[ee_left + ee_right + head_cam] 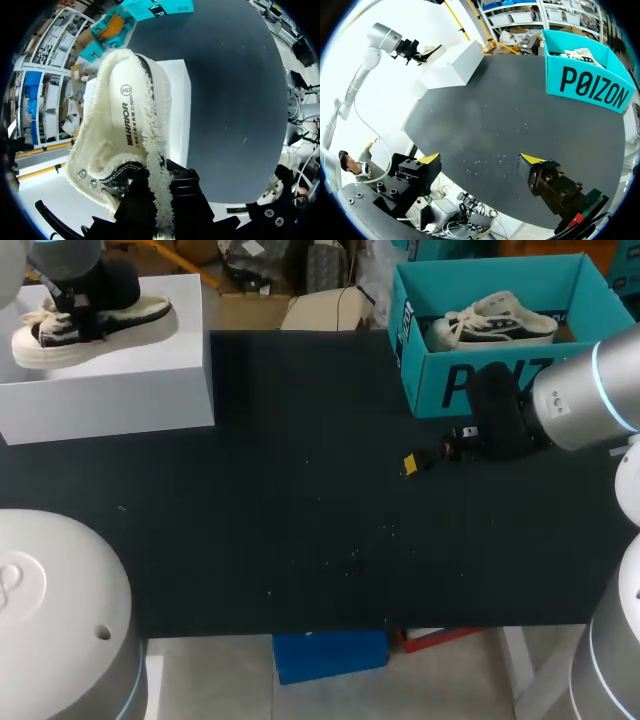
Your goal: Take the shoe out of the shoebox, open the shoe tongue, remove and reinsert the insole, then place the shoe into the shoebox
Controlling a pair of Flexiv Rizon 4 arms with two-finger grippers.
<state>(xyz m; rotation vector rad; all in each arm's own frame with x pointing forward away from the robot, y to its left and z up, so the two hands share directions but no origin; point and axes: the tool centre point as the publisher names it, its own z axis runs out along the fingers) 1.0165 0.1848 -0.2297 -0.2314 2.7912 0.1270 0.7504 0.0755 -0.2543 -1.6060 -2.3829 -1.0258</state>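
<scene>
Shoe, head view: the shoe (pixel 95 325) is held sole-down in the air over the white block (pixel 120 390) at the table's (pixel 300 530) far left corner, with the left gripper (pixel 82 312) on its collar.
Shoebox, head view: the shoebox (pixel 480 390) stands at the far right edge with a second shoe (pixel 495 320) inside; the right gripper (pixel 425 458) hovers just in front of it.
Left wrist view: black fingers (pixel 182 192) pinch the shoe's fleecy side wall from both sides; the insole (pixel 125 110) shows inside.
Right wrist view: fingers (pixel 420 170) are spread wide over the table with nothing between them; the shoebox lies ahead.
</scene>
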